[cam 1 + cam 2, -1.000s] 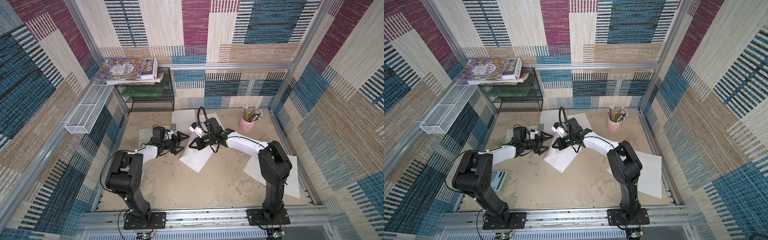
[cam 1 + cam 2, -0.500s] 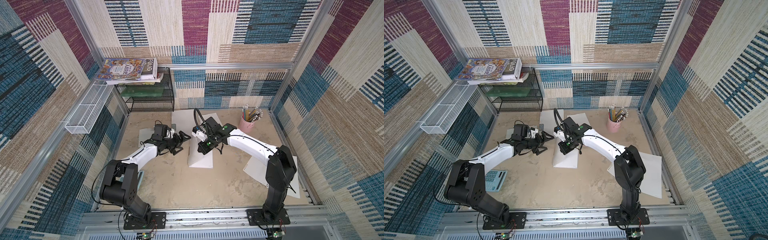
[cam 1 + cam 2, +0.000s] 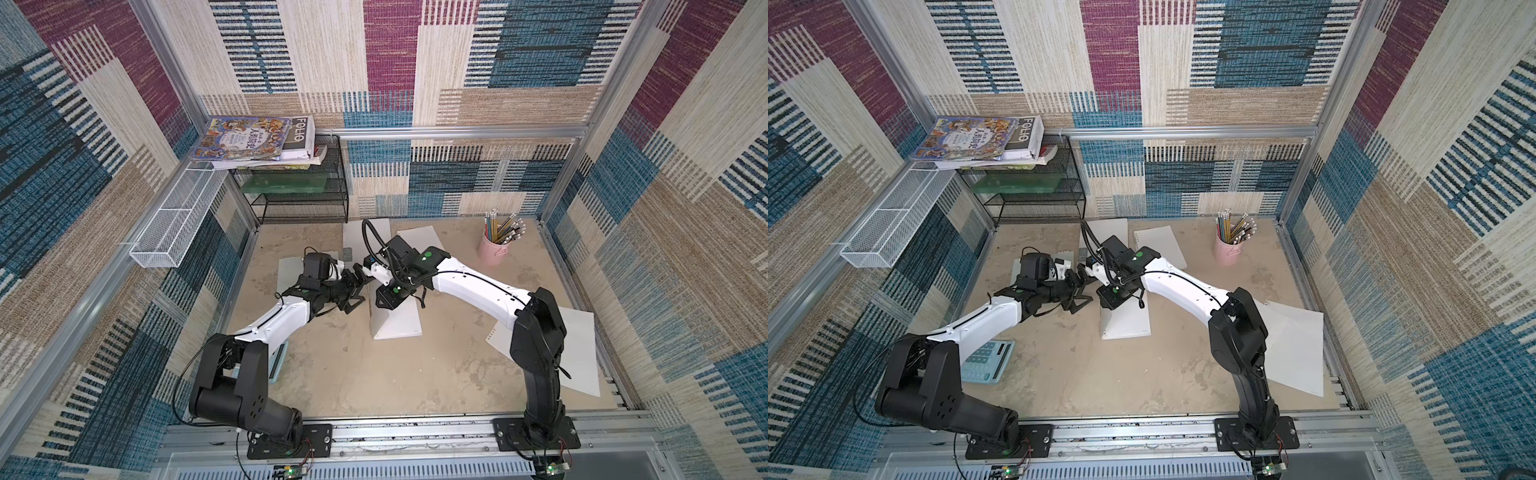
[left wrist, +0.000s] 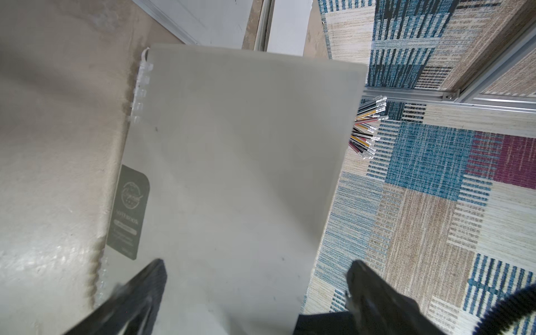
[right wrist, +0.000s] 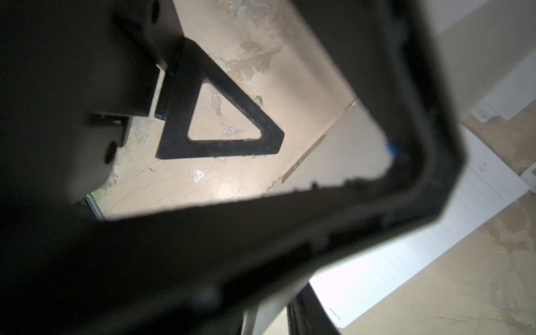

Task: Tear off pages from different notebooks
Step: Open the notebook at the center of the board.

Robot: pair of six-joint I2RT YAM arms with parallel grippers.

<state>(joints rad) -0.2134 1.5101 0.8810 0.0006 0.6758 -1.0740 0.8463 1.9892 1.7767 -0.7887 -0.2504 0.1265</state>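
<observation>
Frosted-cover white spiral notebook [image 3: 397,322] with the dark grey-green label sits mid-table on the sandy beige tabletop [image 3: 353,374]. Left gripper [image 4: 255,266] is spread wide, right beside it. Right gripper [image 3: 368,274] hangs over its far end, open, though honestly can't tell how far or if it's moving.

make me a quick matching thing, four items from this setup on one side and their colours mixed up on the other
Things:
1. pencil cup
2. calculator
3. wire rack
4. loose page

Colours:
a. white
b. black
c. pink
d. light blue

Pairs: 1-c, 2-d, 3-b, 4-a
</observation>
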